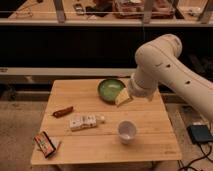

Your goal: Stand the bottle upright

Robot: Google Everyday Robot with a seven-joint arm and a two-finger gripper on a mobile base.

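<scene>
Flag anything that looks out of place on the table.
The bottle lies on its side mid-table, not upright. The snack packet sits askew at the front-left edge. The claw hovers by the green bowl.

Robotics lab: white robot arm [162, 60] is holding its gripper [123, 98] over the wooden surface [150, 143] at a green bowl's [107, 90] edge, cables [194, 162] lying on the floor.
</scene>
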